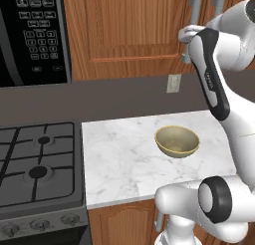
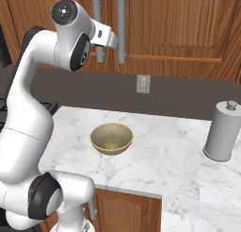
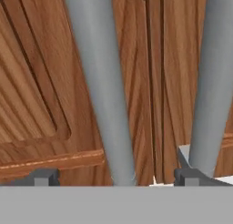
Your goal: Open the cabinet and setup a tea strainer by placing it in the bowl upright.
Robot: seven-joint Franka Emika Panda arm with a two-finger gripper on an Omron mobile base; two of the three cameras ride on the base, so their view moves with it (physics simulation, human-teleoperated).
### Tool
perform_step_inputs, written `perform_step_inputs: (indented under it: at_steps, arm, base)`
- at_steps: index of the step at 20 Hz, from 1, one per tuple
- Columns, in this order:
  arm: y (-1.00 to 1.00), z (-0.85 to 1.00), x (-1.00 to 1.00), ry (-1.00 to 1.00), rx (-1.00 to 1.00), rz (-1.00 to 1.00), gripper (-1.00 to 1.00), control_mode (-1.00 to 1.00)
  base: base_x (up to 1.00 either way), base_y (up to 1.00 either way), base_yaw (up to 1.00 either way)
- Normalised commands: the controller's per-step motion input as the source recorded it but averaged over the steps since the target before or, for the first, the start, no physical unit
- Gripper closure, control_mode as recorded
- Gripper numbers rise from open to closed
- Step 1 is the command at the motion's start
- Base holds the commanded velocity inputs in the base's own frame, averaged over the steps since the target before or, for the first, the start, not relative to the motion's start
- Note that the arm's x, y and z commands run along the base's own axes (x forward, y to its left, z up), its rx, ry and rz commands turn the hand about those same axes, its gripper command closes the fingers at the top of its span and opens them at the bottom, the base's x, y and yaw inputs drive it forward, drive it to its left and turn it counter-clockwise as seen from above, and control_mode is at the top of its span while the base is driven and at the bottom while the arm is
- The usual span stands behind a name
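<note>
Opening step. My gripper (image 3: 113,175) is up at the cabinet (image 1: 124,25), fingers apart in front of its bar handle (image 3: 102,82), not yet clamped. Bowl (image 2: 111,138) sits empty on the counter (image 2: 164,160) at 6 o'clock below. Tea strainer presumably inside. Next: move in, close, then pull outward.

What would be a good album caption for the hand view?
End effector just short of the cabinet's grey bar handle, door shut.

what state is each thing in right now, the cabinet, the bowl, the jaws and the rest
cabinet: door closed
cabinet handle: ahead of the jaws, not yet between them
gripper: jaws open
bowl: upright on the counter, nothing in it
grey canister: upright, lid on
stove burners: unlit
</note>
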Motion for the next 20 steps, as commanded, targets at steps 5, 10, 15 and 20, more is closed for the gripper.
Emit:
perform_step_inputs:
  at_steps: [5,10,15,20]
  arm:
    - [0.00,-0.06,0.39,0.00,-0.05,0.00,-1.00,-1.00]
    - [0.00,-0.08,0.39,0.00,-0.04,0.00,-1.00,-1.00]
    - [0.00,-0.06,0.38,-0.01,-0.01,0.00,-1.00,-1.00]
    - [0.00,-0.01,0.26,-0.03,0.00,0.00,-1.00,-1.00]
  base:
    - [0.00,0.00,0.00]
    - [0.00,0.00,0.00]
    - [0.00,0.00,0.00]
    - [0.00,0.00,0.00]
